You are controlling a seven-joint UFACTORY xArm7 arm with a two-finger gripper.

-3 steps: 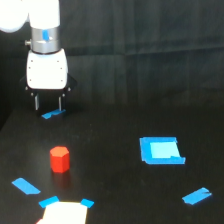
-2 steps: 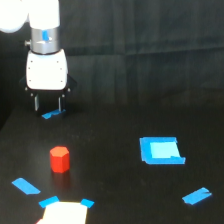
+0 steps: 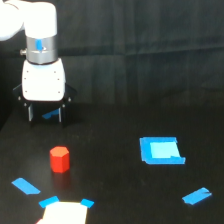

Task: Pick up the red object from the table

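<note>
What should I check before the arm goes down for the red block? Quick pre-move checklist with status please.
1. Red object in view, upright on the table: ok.
2. Gripper open, nothing between the fingers: ok.
3. Gripper over the red object: not ok; it hangs farther back and toward the exterior view's left of it.
4. Space around the red object free: ok; the nearest tape piece and the white patch lie apart from it.
5. Blue square patch out of the path: ok; it is far toward the exterior view's right.
6. Finger height above the table: cannot tell from this one view.
</note>
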